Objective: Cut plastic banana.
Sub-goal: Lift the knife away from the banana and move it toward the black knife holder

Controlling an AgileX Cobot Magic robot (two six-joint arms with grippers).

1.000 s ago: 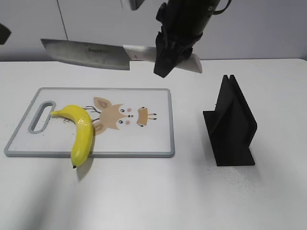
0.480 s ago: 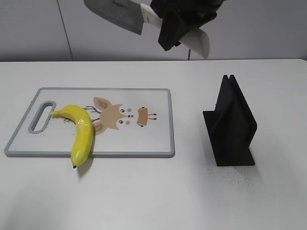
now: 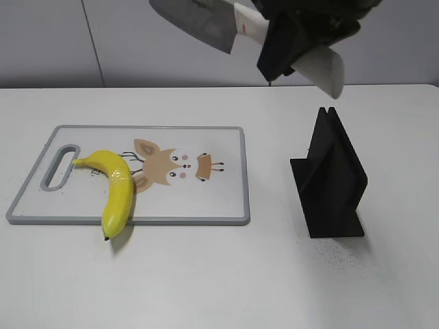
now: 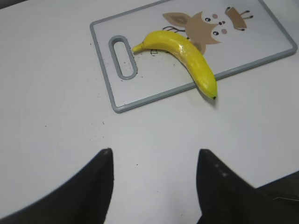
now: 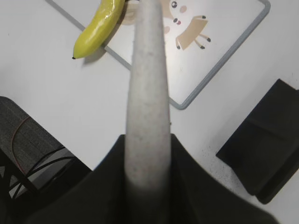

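Note:
The yellow plastic banana (image 3: 118, 192) lies whole on the left part of the white cutting board (image 3: 206, 205), its dark tip hanging over the front edge. It also shows in the left wrist view (image 4: 184, 51) and the right wrist view (image 5: 98, 30). My right gripper (image 3: 285, 48) is shut on the pale handle of a knife (image 3: 199, 20), held high above the table at the top of the exterior view, blade to the left. The handle (image 5: 147, 93) runs up the middle of the right wrist view. My left gripper (image 4: 154, 156) is open and empty over bare table, in front of the board.
A black knife stand (image 3: 331, 178) stands right of the board and shows in the right wrist view (image 5: 266, 144). The board (image 4: 140, 93) has a handle slot at its left end and a cartoon animal print.
My right gripper has lifted the knife and carried it to the right, from above the board toward the space over the stand. The banana and board have not moved.

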